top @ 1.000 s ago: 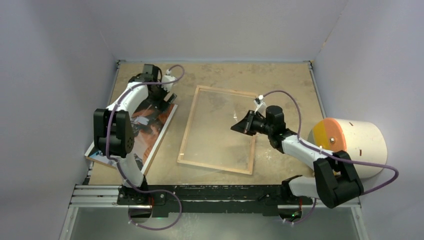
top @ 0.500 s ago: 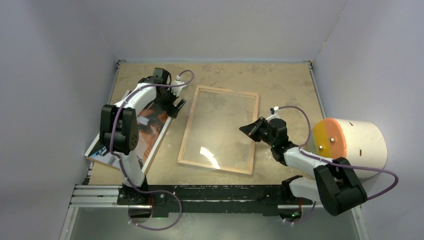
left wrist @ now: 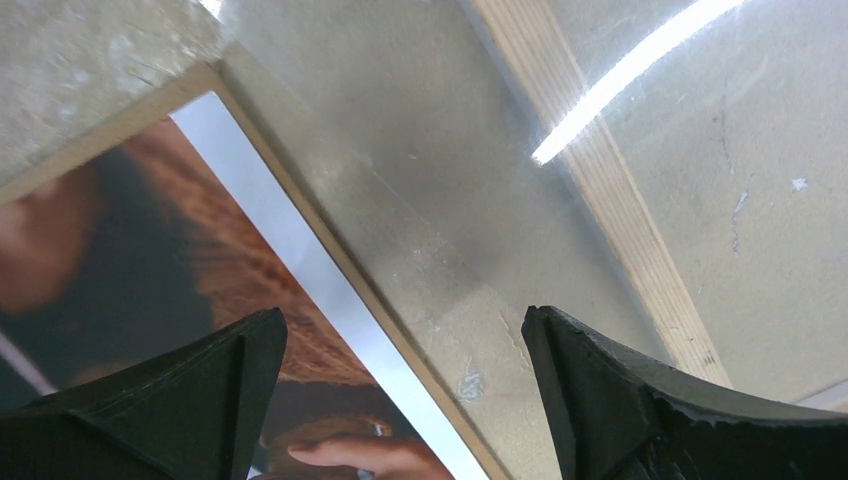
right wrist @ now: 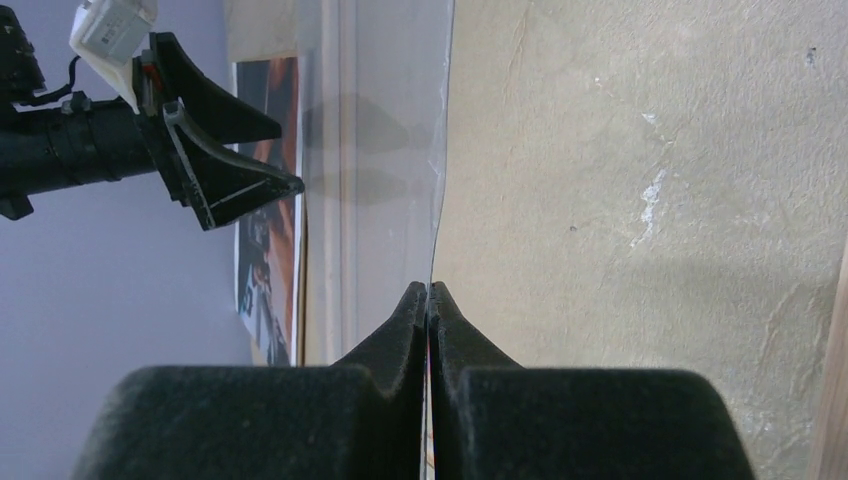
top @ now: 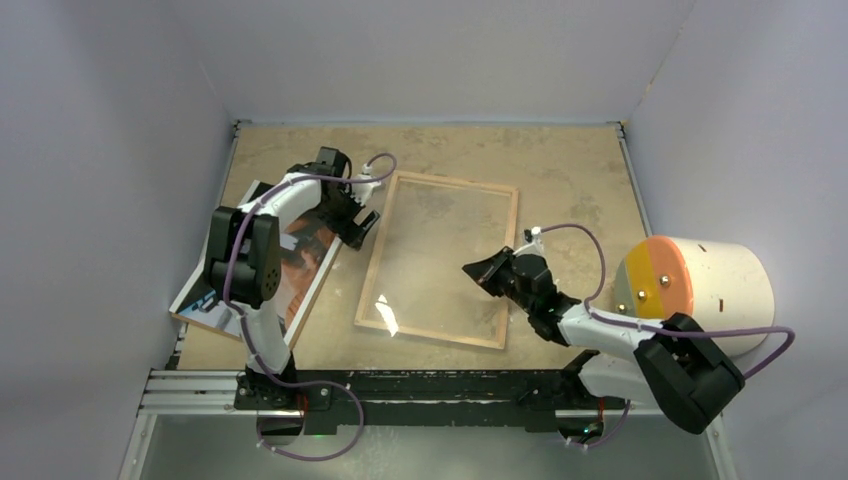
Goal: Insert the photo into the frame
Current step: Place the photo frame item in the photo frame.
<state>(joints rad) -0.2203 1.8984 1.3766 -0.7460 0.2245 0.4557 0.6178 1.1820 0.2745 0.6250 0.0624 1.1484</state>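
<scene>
One photo [top: 303, 262], dark with orange-brown patches and a thin white border, lay flat at the 9 o'clock side of the table [top: 560, 170]. It rested on one brown board [left wrist: 110, 135]. My left arm crossed over part of it in the overhead view.

My left pincer [top: 357, 218] hung released just past the photo's 2 o'clock corner, its two fingers spread wide and holding nothing. In my left wrist view the photo [left wrist: 150, 230] sat at 8 o'clock under one finger. The gap of that pincer [left wrist: 400, 320] stood over the bare strip of table between photo and frame.

One frame [top: 376, 250], light wood face showing, lay at the table's centre, at 3 o'clock from the photo and close beside it without touching.

One clear sheet [top: 440, 250] was held at a slant over the frame. My right pincer [top: 478, 270], near the frame's 4 o'clock rail, was clenched on the edge of that sheet [right wrist: 380, 150], fingertips pressed together on it.

One white drum [top: 720, 290] with an orange end stood at 3 o'clock, well apart from the frame.
</scene>
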